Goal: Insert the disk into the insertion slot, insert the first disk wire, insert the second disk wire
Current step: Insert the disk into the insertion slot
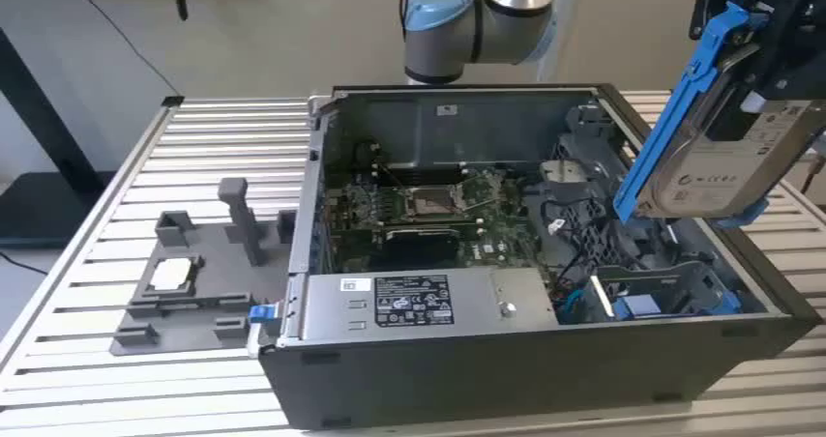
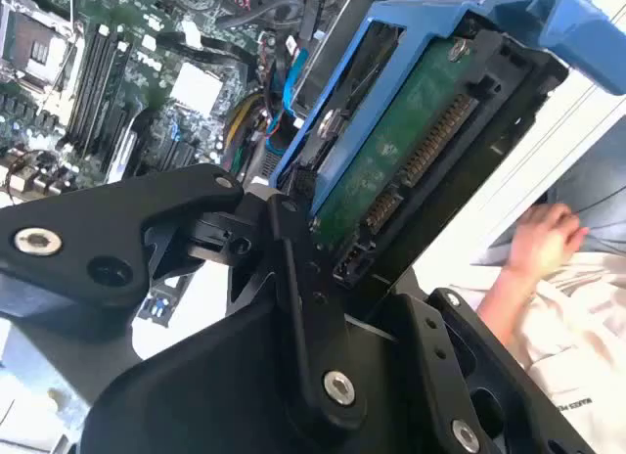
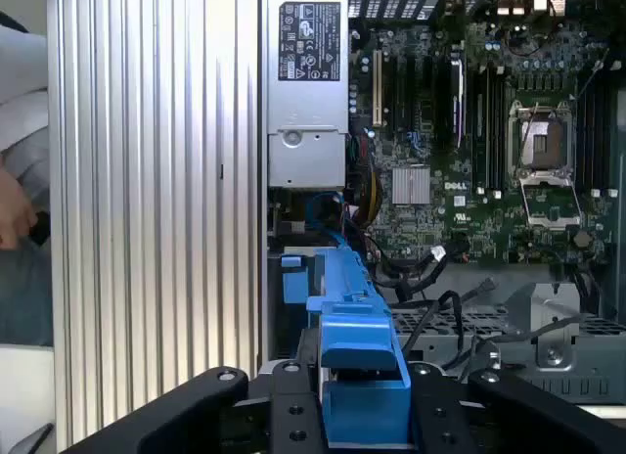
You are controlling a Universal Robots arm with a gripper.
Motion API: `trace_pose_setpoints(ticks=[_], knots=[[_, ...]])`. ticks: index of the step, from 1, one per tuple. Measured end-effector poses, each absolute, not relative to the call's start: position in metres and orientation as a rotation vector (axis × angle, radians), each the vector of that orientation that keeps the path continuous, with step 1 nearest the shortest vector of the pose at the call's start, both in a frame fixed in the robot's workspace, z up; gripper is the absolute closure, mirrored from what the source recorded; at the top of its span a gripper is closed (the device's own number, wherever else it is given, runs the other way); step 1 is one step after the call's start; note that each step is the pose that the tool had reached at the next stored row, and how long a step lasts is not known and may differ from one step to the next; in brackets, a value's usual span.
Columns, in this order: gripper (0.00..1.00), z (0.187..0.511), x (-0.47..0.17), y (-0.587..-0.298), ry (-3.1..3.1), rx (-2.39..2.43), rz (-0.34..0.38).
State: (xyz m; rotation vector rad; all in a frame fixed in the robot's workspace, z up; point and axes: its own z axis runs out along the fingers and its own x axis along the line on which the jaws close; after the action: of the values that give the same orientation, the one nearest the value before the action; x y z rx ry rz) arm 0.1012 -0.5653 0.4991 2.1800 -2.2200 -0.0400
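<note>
My gripper (image 1: 772, 55) is shut on the disk (image 1: 729, 166), a silver drive with a white label in a bright blue carrier. It hangs tilted, almost on edge, above the open black computer case (image 1: 516, 379) at the exterior view's right. The insertion slot (image 1: 652, 297), a grey and blue bay, lies below it in the case's near right corner. In the second wrist view the disk's green underside (image 2: 401, 151) sits between my black fingers (image 2: 293, 278). In the first wrist view the blue carrier (image 3: 357, 346) sticks out from my gripper (image 3: 364, 405) toward the case. Loose black cables (image 3: 430, 273) lie beside the bay.
The case stands on a slatted aluminium table (image 1: 130, 186). A grey fixture (image 1: 193, 282) with small parts lies at the exterior view's left. Inside the case are the motherboard (image 3: 469, 160) and a power supply (image 3: 308, 82). A person's hand (image 2: 538, 244) is beyond the table edge.
</note>
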Motion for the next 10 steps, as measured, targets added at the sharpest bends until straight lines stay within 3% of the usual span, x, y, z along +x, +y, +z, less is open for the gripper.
trace_pose_setpoints(ticks=[10], knots=[[0.67, 0.4991, 0.1012, -0.5653, -2.220, 2.180, -0.040]])
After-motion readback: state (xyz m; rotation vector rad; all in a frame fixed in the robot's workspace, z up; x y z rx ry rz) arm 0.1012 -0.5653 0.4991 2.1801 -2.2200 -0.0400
